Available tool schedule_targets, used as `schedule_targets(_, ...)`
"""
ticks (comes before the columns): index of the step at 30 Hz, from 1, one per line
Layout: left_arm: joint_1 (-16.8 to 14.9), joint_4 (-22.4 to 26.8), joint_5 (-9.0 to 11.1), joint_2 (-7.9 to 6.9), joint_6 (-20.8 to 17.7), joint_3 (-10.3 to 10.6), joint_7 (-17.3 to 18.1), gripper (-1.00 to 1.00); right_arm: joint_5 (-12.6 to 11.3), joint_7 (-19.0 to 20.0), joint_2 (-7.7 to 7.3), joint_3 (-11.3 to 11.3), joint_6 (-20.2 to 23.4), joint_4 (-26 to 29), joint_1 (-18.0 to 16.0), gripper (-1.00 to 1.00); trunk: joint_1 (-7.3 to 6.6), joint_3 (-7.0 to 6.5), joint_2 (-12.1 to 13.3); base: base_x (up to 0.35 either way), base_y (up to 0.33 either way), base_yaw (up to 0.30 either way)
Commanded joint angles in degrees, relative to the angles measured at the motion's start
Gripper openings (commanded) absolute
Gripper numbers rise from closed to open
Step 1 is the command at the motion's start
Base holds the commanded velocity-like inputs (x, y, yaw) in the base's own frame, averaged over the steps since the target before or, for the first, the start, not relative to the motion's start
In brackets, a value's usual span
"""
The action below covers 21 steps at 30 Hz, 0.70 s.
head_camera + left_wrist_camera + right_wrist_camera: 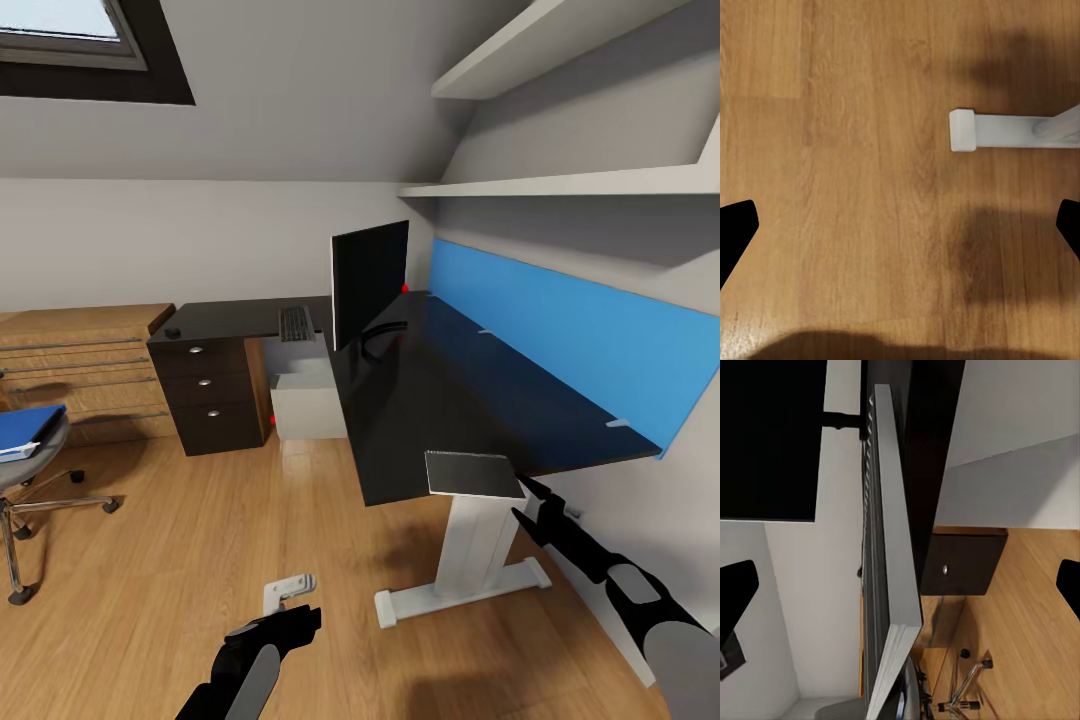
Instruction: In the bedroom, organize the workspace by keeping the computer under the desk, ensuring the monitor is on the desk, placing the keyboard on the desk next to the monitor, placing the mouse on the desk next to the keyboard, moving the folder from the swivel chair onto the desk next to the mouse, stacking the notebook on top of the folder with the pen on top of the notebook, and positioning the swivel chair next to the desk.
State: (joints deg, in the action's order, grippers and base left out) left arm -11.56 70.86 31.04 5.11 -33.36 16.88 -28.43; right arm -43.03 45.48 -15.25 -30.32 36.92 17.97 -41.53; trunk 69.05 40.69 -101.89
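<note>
Right claw [525, 497] sits at the surface's [450, 390] near edge with fingers spread wide. The notebook [472, 472] lies on that corner, and the right wrist view shows it edge-on between the fingers; I cannot tell whether they touch it. Left claw [900, 225] hangs wide open and empty over open oak floor [855, 150], near the white foot [1005, 129]. Far off, monitor [368, 282], keyboard [296, 323] and mouse [173, 331] sit on the black top, with the computer [308, 400] below. The folder [28, 428] lies on the swivel chair [30, 480], cut off at the frame edge.
</note>
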Motion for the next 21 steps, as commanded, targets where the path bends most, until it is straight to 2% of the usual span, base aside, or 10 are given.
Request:
schedule_targets(1,0.0,0.1,0.6,-0.01,-0.1,0.1,-0.6,1.00,-0.1,0.1,0.02,-0.2,0.3,0.0,0.0,1.00,-0.01,0.05,0.0,0.000,0.000,0.000)
schedule_targets(16,0.0,0.1,0.7,-0.01,-0.1,0.1,-0.5,1.00,0.0,0.0,0.41,-0.1,0.3,0.0,0.0,1.00,-0.01,0.05,0.0,0.000,0.000,0.000)
schedule_targets(19,0.0,0.1,0.7,-0.01,-0.1,0.1,-0.5,1.00,0.7,0.0,0.45,-0.1,0.3,0.0,0.0,1.00,-0.01,0.05,0.0,0.000,0.000,0.000)
schedule_targets(20,0.0,0.1,0.7,-0.01,-0.1,0.1,-0.5,1.00,2.1,0.0,0.52,-0.1,0.3,-0.1,0.0,1.00,-0.01,0.05,0.0,0.000,0.000,0.000)
schedule_targets(21,0.0,0.1,0.7,-0.01,-0.1,0.1,-0.5,1.00,2.3,0.0,0.53,-0.1,0.3,-0.1,0.0,1.00,-0.01,0.05,0.0,0.000,0.000,0.000)
